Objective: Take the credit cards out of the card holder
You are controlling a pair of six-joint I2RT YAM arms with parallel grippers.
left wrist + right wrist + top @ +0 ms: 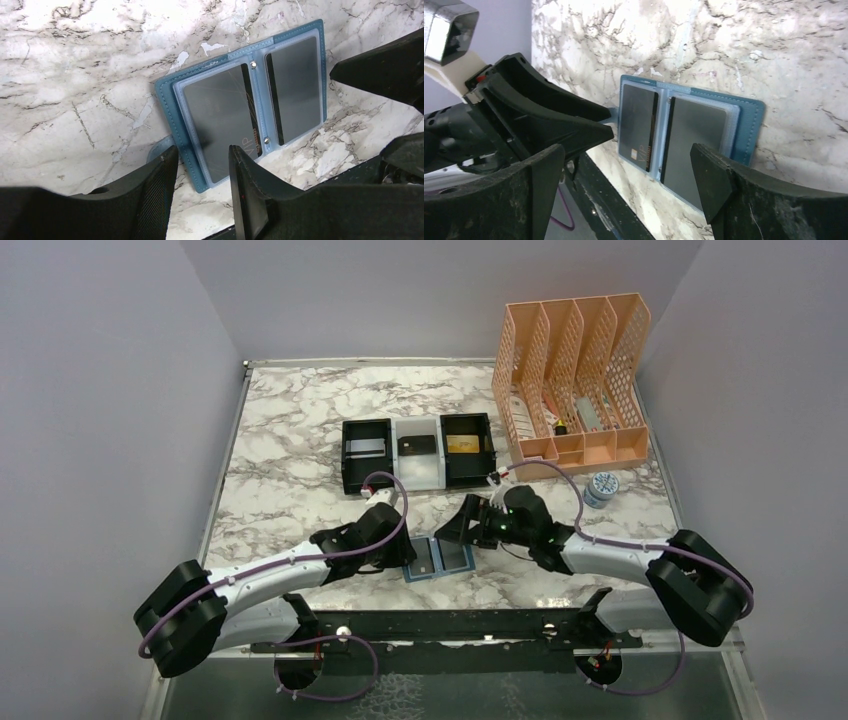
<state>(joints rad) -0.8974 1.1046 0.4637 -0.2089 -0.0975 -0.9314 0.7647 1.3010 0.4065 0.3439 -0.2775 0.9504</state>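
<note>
The small blue bifold card holder point(438, 558) lies open and flat on the white marble worktop point(300, 440), close to the middle of its near edge. Two dark grey plastic credit cards point(217, 120) sit inside it, one in each panel. My left hand point(202, 157) is half open, astride the holder's corner. My right hand point(626, 149) is wide open and empty above it. I think the cards are thin, stiff and slippery and the holder soft and light, so I should pinch a card by its edge near the fold.
</note>
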